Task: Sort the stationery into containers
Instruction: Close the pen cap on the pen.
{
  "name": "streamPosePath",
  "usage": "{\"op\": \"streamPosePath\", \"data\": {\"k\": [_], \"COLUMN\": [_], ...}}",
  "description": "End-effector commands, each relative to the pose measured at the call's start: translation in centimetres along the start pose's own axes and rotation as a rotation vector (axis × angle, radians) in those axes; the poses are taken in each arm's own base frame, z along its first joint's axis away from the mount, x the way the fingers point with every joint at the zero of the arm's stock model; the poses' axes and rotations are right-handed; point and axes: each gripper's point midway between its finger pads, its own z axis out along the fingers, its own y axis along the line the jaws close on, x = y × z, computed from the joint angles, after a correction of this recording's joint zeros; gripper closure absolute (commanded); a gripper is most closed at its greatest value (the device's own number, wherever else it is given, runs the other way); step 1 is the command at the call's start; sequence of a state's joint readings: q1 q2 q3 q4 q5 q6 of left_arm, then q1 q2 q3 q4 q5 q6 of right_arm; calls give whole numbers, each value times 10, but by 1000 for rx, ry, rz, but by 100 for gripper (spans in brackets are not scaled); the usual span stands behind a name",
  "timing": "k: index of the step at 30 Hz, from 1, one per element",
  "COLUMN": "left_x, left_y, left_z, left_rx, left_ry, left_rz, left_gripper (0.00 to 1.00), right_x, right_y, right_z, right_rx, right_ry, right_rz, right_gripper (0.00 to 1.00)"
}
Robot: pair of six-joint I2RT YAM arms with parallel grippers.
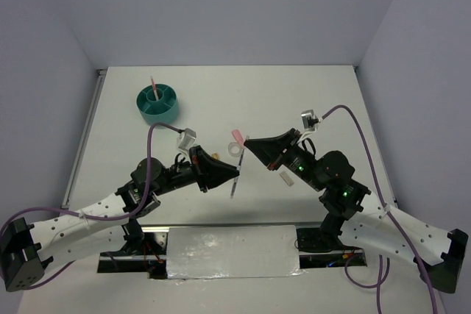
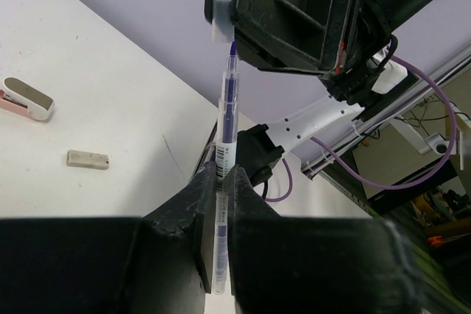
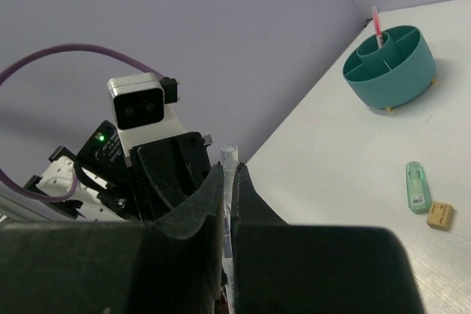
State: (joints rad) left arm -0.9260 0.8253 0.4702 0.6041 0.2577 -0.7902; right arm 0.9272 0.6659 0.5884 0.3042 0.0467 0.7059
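**Stationery pen gripped at both ends above the bench**

We see the left hand (image 2: 221,182) clenched on the barrel of a thin clear pen (image 2: 226,130). In the left wrist view the pen stands upright between that hand's fingers. Directly above it, the right hand (image 3: 229,178) is clenched on the clear cap (image 2: 221,18). The pen's dark tip shows bare just below the cap, and we cannot tell whether the two touch. In the top view both hands meet nose to nose over the middle of the bench (image 1: 324,93), raised off its surface.

The teal organizer (image 1: 151,117) sits at the far left of the bench, well apart from the hands. A pink pen (image 1: 153,84) stands in its centre cup.

A pink block (image 1: 237,136) and a white tape ring (image 1: 233,149) lie on the bench just beside the right hand. In the right wrist view a mint-green block (image 3: 416,185) lies next to a small beige block (image 3: 440,215), on the near side of the organizer. The left wrist view also shows a long beige piece (image 2: 87,159) lying flat on the bench.
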Motion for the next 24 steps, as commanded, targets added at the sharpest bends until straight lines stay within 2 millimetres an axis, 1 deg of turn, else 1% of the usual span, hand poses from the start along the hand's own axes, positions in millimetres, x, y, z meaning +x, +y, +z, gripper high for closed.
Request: {"op": "streamPosePath", "data": {"k": [1,4,11,21,24], "left_x": [-6,-4,-7,-10,-11], "left_y": [-8,-7,-8,-12,-13], "left_z": [0,0,0,-1,-2], "left_rx": [39,35,34,48,47], "left_ry": [-34,-24,-27,-34,-37], "left_rz": [13,12,20,28,33], "left_gripper": [100,100,100,100,100], "right_x": [-35,-33,-26,-22,-17], "right_y": [33,32,32,22,18], "right_z": [-3,-3,-1,0,2], "right_rx": [-84,-79,-91,-57,-48], "right_ry": [-88,-79,-57,-50,-39], "right_rz": [-24,-36,-29,-44,-41], "right_gripper": [100,100,100,100,100]}}
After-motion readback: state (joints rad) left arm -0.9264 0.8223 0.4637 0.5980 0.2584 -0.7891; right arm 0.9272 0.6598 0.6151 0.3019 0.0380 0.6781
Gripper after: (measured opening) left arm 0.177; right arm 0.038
